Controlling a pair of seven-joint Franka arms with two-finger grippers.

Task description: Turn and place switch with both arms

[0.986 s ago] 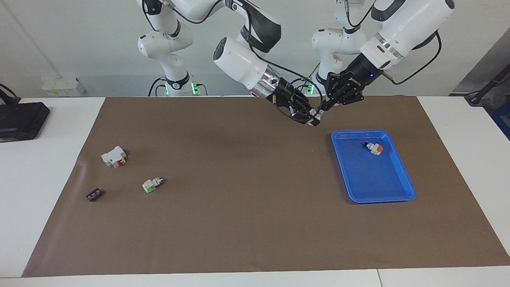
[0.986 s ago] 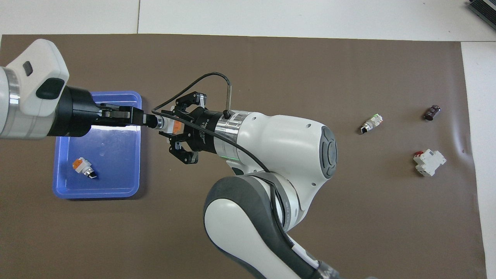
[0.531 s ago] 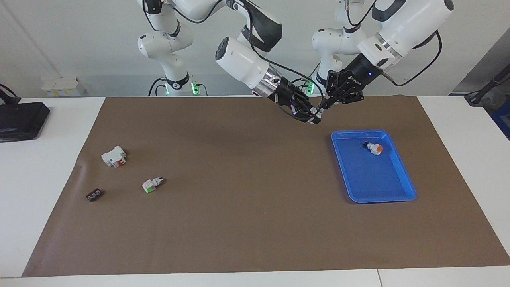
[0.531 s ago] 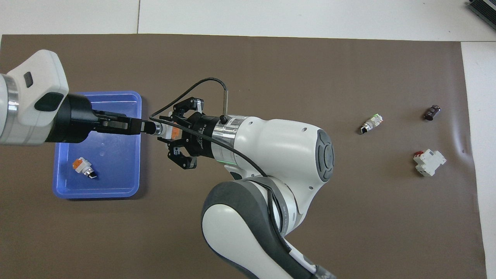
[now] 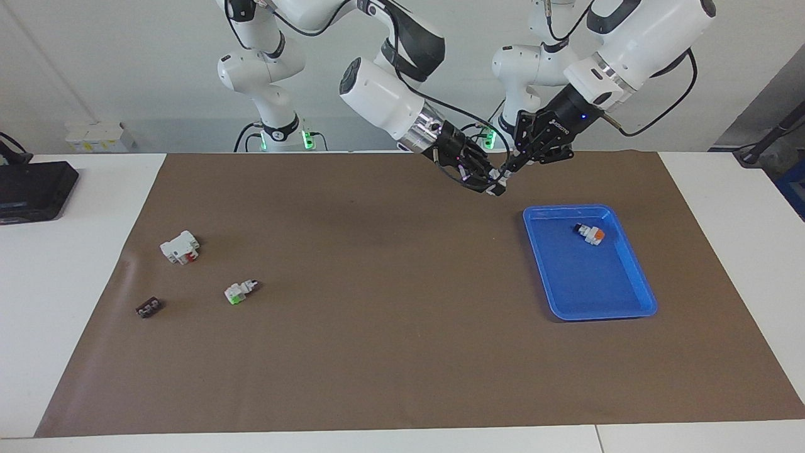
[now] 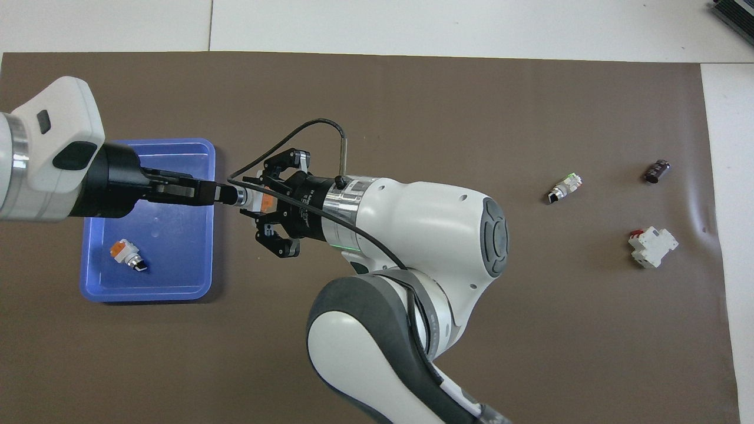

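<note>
Overhead view shows the brown mat (image 6: 412, 88) covering the table, both arms meeting in the air over it just beside the blue tray (image 6: 200, 288), which holds a twin switch (image 6: 125, 254). Between them, the right gripper (image 6: 254, 201) pinches the switch (image 6: 259, 200) by its white body, orange face showing, while the left gripper (image 6: 227, 193) is pinched on its dark tip. Toward the mat's right end lie a white block (image 6: 652, 247), a third switch (image 6: 564, 188) and a black piece (image 6: 656, 171).
</note>
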